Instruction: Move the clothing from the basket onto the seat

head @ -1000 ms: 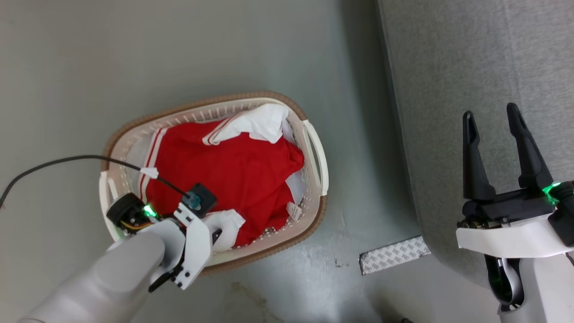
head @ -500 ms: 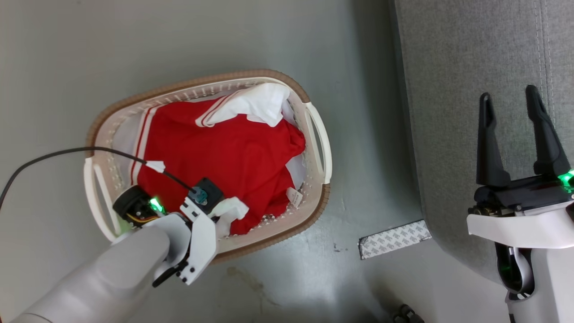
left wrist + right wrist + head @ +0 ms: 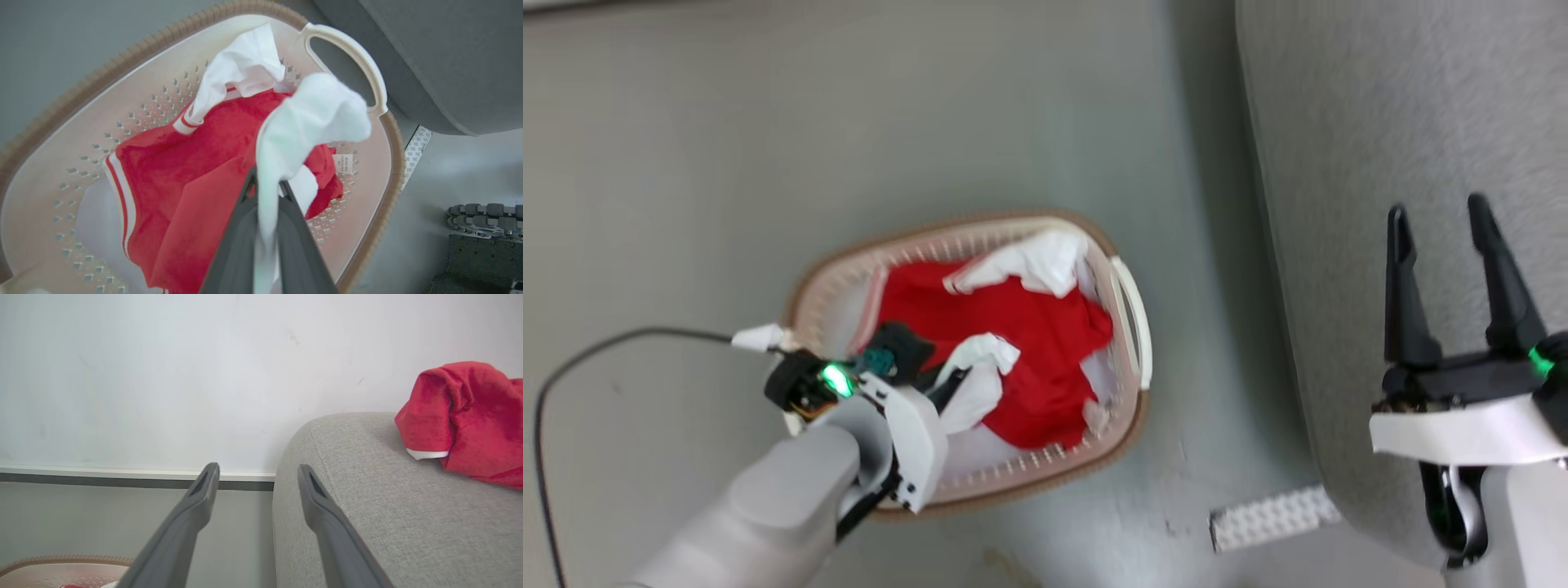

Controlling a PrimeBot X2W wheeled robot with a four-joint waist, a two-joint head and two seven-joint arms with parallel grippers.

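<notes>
head view / left gripper (image 3: 954,385): over the near-left rim of the basket (image 3: 1129,309), clamped on a white cloth piece (image 3: 980,367), judged ready to lift it out.
head view / red garment (image 3: 1045,351): bunched mid-basket, partly under the white piece; 1 other white fold (image 3: 1037,260) lies against the far rim.
head view / right gripper (image 3: 1454,245): fingers spread wide, empty, over the left edge of the seat (image 3: 1421,98), probably held clear of the left arm's work.
head view / basket spot: on the floor (image 3: 768,122) just left of the seat, so the carry is short.
left wrist view / grip: 2 fingers closed tight on a thin fold, with the cloth draping up past the tips; red fabric looks uncaught.
left wrist view / risk: the thin fold could slip or drag the red garment.
right wrist view / seat top: 1 red item with white trim (image 3: 470,420) lies near the rounded corner, right of the open fingers.
right wrist view / progress: judged partway, most clothing not yet out of the basket.
</notes>
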